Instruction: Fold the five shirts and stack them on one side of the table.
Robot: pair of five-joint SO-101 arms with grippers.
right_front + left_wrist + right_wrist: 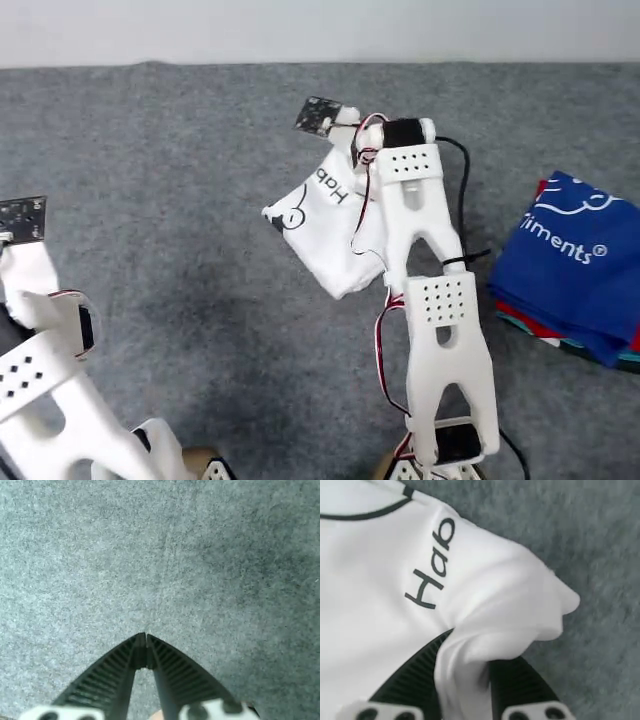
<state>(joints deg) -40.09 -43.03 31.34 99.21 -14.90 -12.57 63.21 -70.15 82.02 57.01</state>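
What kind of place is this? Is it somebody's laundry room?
Probably a robot test bench, not a laundry room. A grey felt table holds a stack of folded shirts, the right gripper clamps a white shirt, and the left gripper hangs shut over the felt.

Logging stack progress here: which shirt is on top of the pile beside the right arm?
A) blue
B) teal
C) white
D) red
A: the blue shirt lies on top, with the edge of a red shirt showing beneath it; the white shirt is apart from the pile, pinched in the right gripper.
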